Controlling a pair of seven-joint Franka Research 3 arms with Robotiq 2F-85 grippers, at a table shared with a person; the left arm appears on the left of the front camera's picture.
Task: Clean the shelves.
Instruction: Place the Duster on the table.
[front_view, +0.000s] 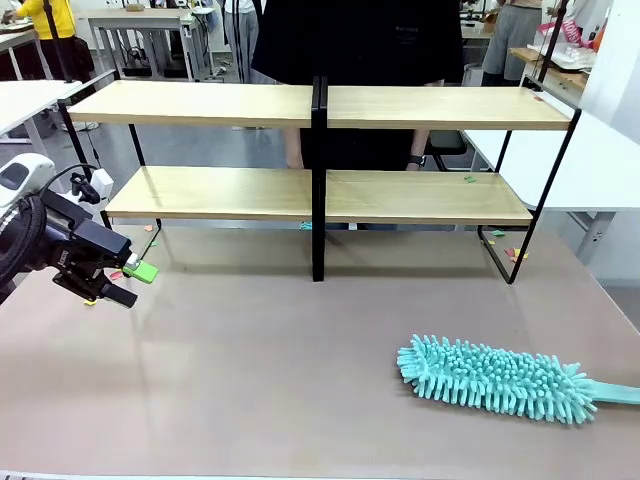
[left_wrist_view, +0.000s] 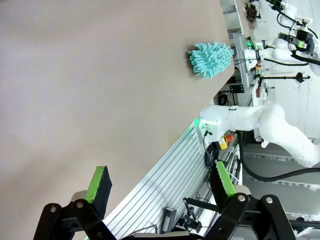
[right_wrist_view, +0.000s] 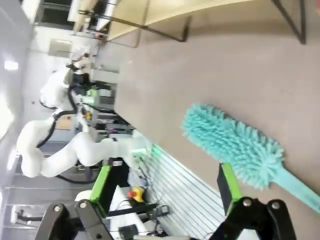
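Across the brown worktop (front_view: 250, 370) we see one set of shelves (front_view: 318, 106) standing along the far edge, four boards in two tiers. We count one teal duster (front_view: 495, 378), lying near the right edge toward the near corner. Our left gripper (front_view: 128, 282) hovers low by the left edge, fingers parted and empty. Our right gripper (right_wrist_view: 167, 187) hangs off to the side of the duster, spread wide, gripping nothing.

Duster (front_view: 500, 378) handle cut off at frame edge
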